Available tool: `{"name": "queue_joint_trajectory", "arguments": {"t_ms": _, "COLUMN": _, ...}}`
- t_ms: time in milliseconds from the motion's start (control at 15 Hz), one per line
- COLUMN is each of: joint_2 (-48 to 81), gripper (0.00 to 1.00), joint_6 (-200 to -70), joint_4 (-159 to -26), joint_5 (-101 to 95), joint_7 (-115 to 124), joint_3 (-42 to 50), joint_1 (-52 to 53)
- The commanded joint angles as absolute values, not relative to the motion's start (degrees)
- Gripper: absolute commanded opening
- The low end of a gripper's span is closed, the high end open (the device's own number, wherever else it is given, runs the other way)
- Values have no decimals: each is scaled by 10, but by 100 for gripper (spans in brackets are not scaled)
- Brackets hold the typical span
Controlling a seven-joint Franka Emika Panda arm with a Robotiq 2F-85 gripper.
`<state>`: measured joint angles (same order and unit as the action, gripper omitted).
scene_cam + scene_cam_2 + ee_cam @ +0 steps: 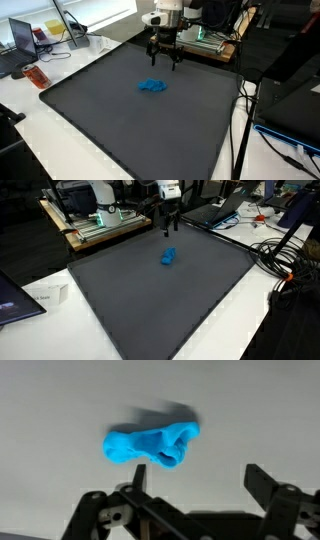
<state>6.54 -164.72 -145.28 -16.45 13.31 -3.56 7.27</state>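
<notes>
Blue lump (150, 444): wrist view gives me its crumpled folds. In both exterior views it's just a small blob on the dark mat (120, 130), toward the robot's end. An exterior view also shows a laptop (22, 38) off the mat; wrist cam doesn't. Gripper (165, 62) hangs up and back from the lump, not touching it, jaws wide apart, nothing held.

Blue lump (150, 445) is clear in wrist view, with crumpled folds, but I can't tell what it is. In both exterior views it's too small to make out. My fingers (258, 480) are cut off by the wrist view's bottom edge. My arm (165, 10) runs off the top edge in an exterior view.
</notes>
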Motion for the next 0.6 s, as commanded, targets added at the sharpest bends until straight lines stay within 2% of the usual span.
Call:
{"name": "queue_joint_trajectory", "arguments": {"t_ms": 0, "joint_2": 59, "gripper": 100, "joint_6": -1668, "joint_4": -1463, "joint_5": -282, "joint_7": 281, "joint_3": 4, "joint_1": 101}}
{"name": "queue_joint_trajectory", "arguments": {"t_ms": 533, "joint_2": 64, "gripper": 100, "joint_6": -1660, "joint_4": -1442, "joint_5": -576, "joint_7": 606, "joint_3": 52, "joint_1": 144}}
